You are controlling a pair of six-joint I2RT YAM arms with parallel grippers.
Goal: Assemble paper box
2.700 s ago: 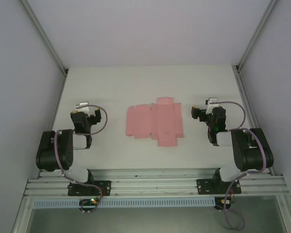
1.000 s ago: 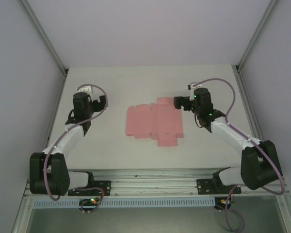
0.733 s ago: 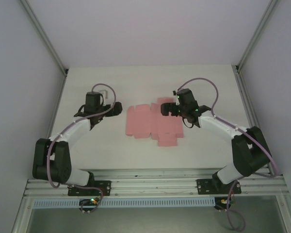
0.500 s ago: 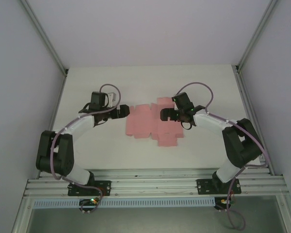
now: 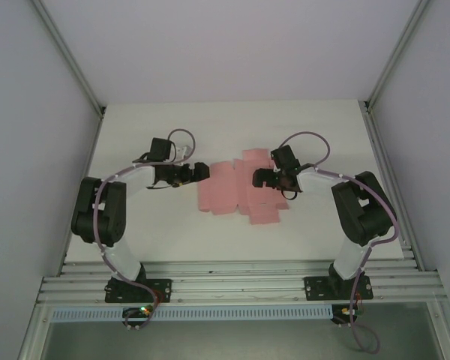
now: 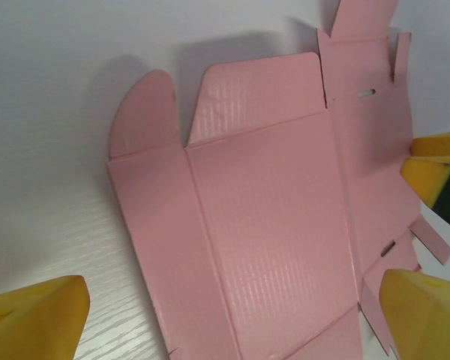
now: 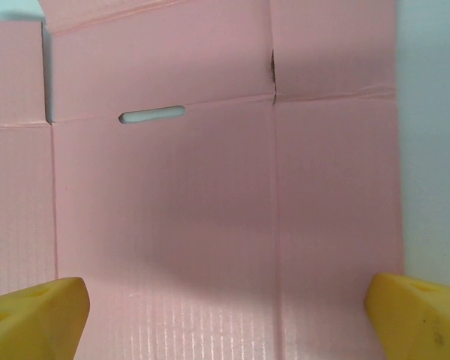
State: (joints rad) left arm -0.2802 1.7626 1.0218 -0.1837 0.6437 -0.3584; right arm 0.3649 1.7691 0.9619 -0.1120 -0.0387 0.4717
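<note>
Tabletop [image 5: 135, 127]: tools [image 5: 202, 172] [image 5: 256, 178] splayed at paper box [image 5: 225, 193]

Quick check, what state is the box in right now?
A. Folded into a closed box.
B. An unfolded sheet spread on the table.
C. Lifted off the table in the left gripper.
B: the box lies spread out on the table as one unfolded sheet, panels and flaps all open.

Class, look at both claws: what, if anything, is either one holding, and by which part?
Nothing is held. The left claw and right claw both stand open over the flat paper box, gripping no flap or edge.
</note>
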